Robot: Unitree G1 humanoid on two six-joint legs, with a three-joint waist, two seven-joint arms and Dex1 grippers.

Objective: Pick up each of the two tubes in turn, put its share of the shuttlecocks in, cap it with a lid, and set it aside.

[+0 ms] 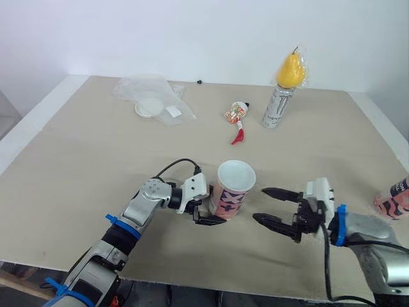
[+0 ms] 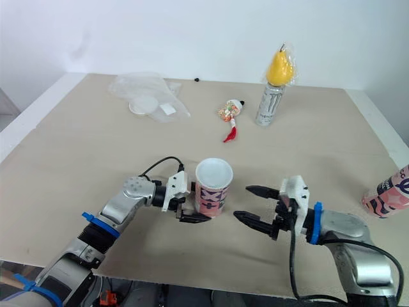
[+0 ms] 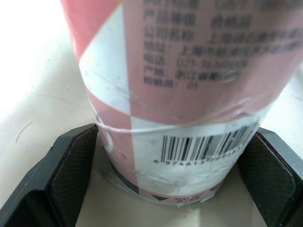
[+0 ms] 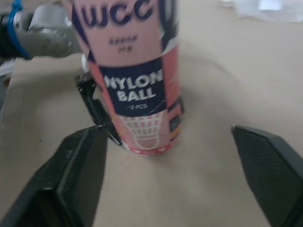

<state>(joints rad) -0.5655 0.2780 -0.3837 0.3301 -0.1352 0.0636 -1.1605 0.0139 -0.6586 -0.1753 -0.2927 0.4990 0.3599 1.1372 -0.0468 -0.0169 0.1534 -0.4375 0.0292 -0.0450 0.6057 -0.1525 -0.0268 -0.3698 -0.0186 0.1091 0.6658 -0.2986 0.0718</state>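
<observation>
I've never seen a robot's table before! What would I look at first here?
Your eye goes to the pink tube, standing open-topped near the front edge of the table, with the left gripper clasping its base. The right gripper is wide open just to its right. At the far side, a yellow pear sits on top of a can.

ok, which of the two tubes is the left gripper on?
The open-topped tube standing mid-front on the table, clamped by the left gripper. The other tube is at the right edge, past the open right gripper.
</observation>
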